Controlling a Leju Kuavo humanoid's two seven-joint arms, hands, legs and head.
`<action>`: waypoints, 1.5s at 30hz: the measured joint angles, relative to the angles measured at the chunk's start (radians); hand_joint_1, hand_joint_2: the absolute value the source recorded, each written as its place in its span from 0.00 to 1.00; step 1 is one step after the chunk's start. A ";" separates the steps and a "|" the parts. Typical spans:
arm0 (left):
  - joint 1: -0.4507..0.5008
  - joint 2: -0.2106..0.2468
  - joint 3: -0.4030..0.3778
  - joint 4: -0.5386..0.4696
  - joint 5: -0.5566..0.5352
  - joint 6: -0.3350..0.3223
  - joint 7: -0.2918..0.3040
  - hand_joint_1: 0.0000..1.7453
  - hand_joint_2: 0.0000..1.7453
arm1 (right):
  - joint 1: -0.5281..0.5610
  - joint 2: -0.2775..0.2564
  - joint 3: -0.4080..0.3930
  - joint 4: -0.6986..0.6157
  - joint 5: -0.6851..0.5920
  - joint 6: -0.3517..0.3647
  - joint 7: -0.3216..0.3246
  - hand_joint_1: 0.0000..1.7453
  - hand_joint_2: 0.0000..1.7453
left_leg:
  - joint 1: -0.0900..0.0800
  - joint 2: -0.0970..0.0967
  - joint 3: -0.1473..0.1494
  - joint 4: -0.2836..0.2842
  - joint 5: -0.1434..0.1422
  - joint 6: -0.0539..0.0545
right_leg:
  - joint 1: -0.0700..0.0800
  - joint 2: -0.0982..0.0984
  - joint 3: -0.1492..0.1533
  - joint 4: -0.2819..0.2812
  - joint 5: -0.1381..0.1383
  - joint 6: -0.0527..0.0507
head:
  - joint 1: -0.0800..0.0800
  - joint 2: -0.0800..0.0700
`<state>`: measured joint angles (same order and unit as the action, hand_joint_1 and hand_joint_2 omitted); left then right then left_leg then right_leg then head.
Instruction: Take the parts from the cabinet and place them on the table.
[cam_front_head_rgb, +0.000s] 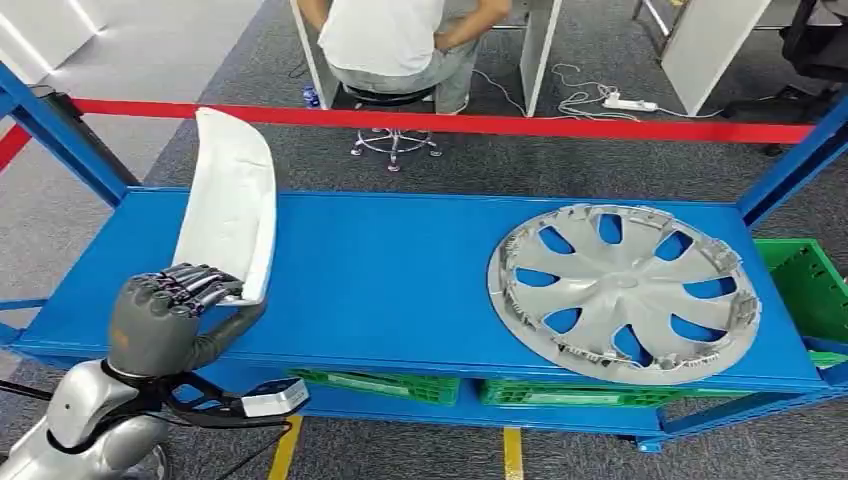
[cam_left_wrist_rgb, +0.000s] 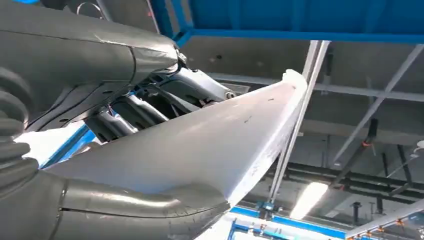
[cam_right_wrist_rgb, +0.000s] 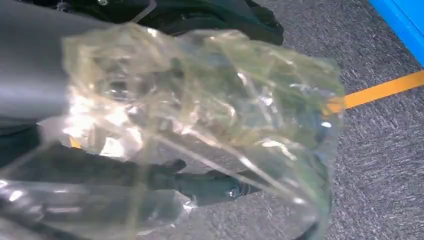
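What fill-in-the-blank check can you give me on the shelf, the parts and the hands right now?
1. The left hand grips a long ____ panel by its near end.
2. The hubcap lies flat on the ____ shelf.
3. The right hand holds a crumpled clear ____ bag.
4. Beyond the red bar, a person sits on a ____.

Missing words: white; blue; plastic; stool

White part (cam_front_head_rgb: 232, 200) tilted (hubcap (cam_front_head_rgb: 622, 291) flat)

The left hand (cam_left_wrist_rgb: 100, 150) gripped a white curved panel (cam_left_wrist_rgb: 210, 145), its tip reaching toward the frame's upper right.
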<state>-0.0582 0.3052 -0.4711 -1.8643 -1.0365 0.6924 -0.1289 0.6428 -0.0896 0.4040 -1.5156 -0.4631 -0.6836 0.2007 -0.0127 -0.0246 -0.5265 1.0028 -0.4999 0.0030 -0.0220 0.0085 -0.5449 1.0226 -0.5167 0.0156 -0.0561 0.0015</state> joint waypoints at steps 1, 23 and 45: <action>0.000 0.000 0.000 0.000 0.000 0.000 0.008 1.00 1.00 | 0.000 0.000 0.002 0.000 0.000 0.000 0.000 0.00 0.00 | 0.000 0.000 0.000 0.000 0.000 0.000 | 0.000 0.000 0.000 0.000 0.000 0.000 | 0.000 0.000; 0.002 0.016 -0.016 0.004 -0.015 0.002 0.070 1.00 1.00 | -0.013 -0.021 0.018 0.006 -0.007 0.000 0.000 0.00 0.00 | 0.011 0.008 0.004 -0.013 0.015 0.028 | 0.000 -0.004 -0.022 0.056 0.008 0.026 | 0.008 0.000; 0.097 -0.035 0.051 -0.074 -0.326 -0.104 0.243 1.00 1.00 | -0.056 0.043 -0.040 0.014 1.450 -0.003 0.154 0.00 0.00 | 0.012 0.031 0.064 -0.053 -0.004 0.016 | 0.010 -0.016 -0.087 -0.005 0.082 0.012 | -0.002 0.000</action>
<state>0.0389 0.2706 -0.4200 -1.9379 -1.3627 0.5882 0.1145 0.5866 -0.0468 0.3639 -1.5019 0.9868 -0.6870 0.3543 -0.0003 0.0062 -0.4627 0.9494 -0.5040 0.0189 -0.0116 -0.0074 -0.6319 1.0180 -0.4344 0.0279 -0.0577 0.0015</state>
